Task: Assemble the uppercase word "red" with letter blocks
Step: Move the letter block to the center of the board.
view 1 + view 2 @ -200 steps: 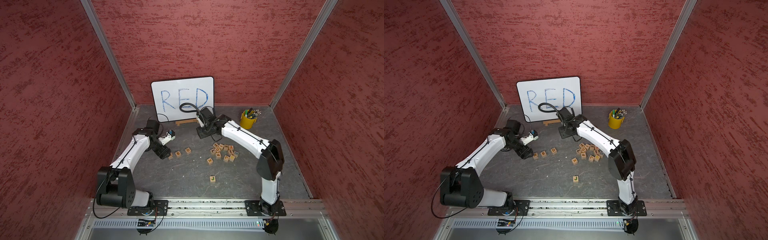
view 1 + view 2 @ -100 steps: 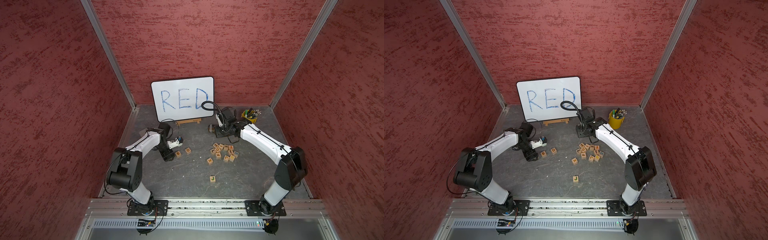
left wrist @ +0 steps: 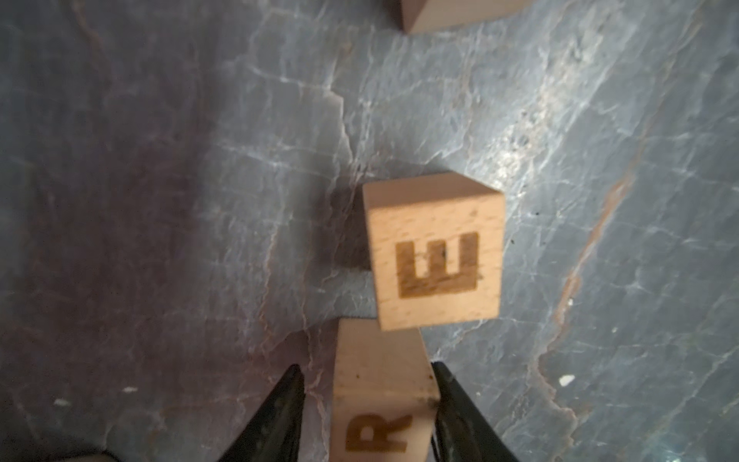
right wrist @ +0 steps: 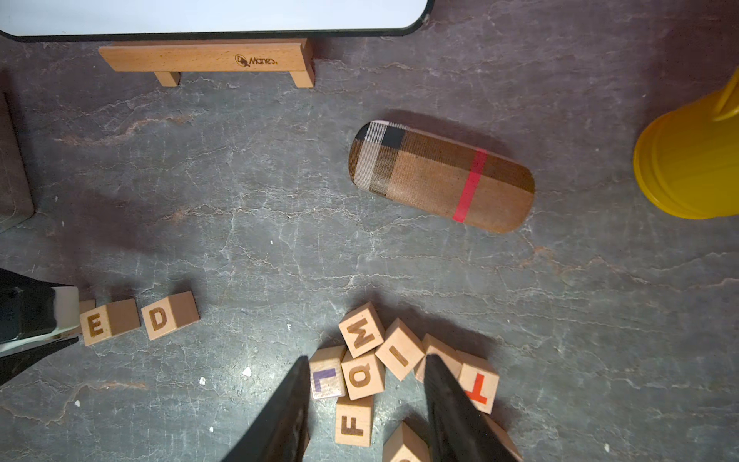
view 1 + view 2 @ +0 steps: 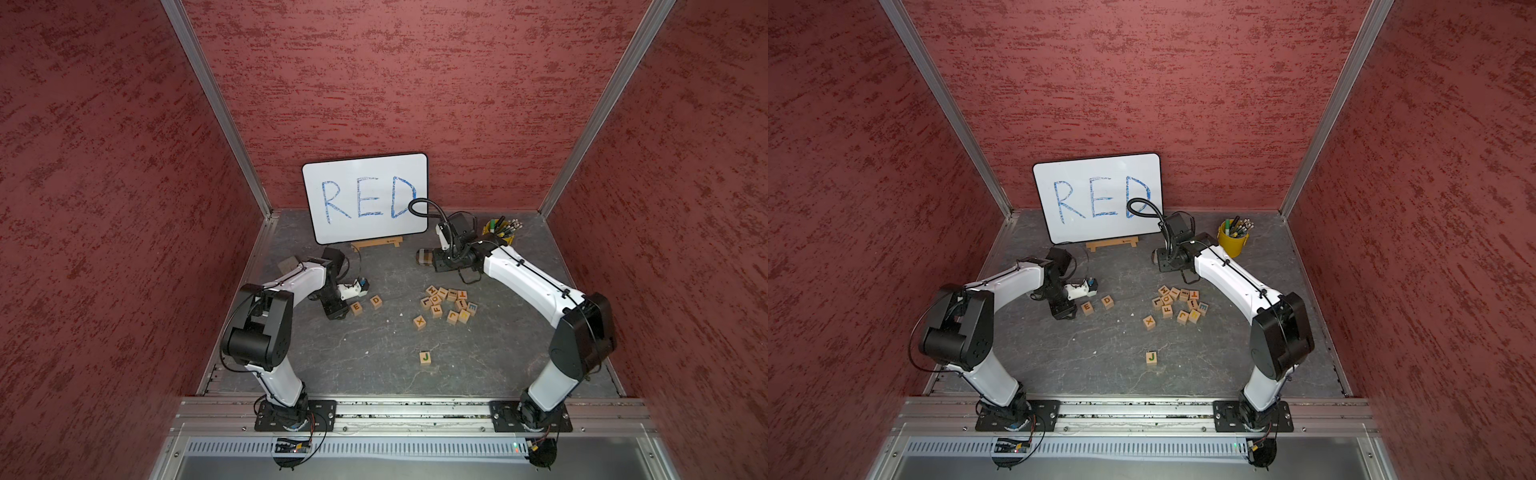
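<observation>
**Letter blocks on the grey table [image 5: 374, 353], places given from the E block [image 5: 356, 308].** The R block [image 3: 380, 392] lies just beside the E block and slightly out of line with it; whether the two touch cannot be told. The D block [image 5: 376, 301] lies just beside the E block on the opposite side, with a small gap between them.

The left hand [image 3: 366, 365] is set over the R block, fingers apart on either side of it. One finger [image 3: 456, 420] touches the block; a strip of table separates the other from it.

The right hand [image 4: 366, 357], fingers apart and holding nothing, hangs above a loose pile of other blocks [image 5: 446, 305], well apart from the E block on its D side. The whiteboard [image 5: 365, 198], lettered RED, stands behind the E block.
</observation>
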Controlling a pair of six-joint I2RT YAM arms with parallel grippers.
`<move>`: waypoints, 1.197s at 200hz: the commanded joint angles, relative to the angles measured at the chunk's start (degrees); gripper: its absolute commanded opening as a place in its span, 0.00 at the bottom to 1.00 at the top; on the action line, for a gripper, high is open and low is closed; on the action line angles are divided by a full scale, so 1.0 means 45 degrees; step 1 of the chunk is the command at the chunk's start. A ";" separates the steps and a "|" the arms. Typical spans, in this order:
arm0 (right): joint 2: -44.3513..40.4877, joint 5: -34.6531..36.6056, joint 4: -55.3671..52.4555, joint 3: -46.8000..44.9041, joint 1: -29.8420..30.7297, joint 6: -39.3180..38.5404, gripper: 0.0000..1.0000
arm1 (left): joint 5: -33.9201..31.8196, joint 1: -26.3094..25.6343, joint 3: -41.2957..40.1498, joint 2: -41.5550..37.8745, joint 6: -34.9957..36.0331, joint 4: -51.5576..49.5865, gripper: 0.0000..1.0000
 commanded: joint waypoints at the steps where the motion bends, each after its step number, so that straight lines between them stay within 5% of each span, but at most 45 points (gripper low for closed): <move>1: 0.0068 -0.0067 0.0190 0.0118 -0.0128 -0.0058 0.48 | -0.0099 -0.0109 0.0227 0.0355 0.0335 0.0173 0.48; 30: 0.0065 -0.0058 0.0136 0.0098 -0.0246 -0.0108 0.48 | -0.0371 -0.0091 0.0443 0.0633 0.0615 0.0434 0.35; 81: 0.0214 -0.0077 0.0079 0.0193 -0.0445 -0.0138 0.48 | -0.0536 0.0103 0.1154 0.1157 0.1174 0.0457 0.30; 239: 0.0227 0.0018 -0.0147 -0.0052 -0.0724 0.0478 0.48 | -0.1297 0.0777 0.4005 0.3654 0.5525 0.0455 0.38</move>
